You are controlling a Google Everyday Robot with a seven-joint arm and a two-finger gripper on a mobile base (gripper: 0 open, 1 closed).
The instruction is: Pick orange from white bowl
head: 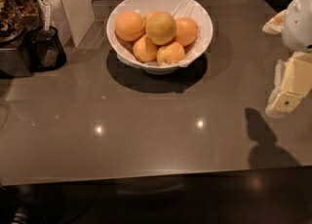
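The white bowl (200, 18) stands on the grey counter at the back centre, with a thin white liner at its rim. It holds several fruits. The orange (161, 27), the largest one, dull yellowish with a greenish tinge, sits on top in the middle of the pile. Smaller, brighter orange fruits lie around it. My gripper (287, 94) hangs at the right edge of the view, well to the right of the bowl and nearer the front, above the counter. It holds nothing that I can see.
A dark container with a utensil (47, 47) and a dark appliance (14, 33) stand at the back left. A pale upright panel (73, 4) stands behind them. The counter's front edge (146, 174) runs across the lower part of the view.
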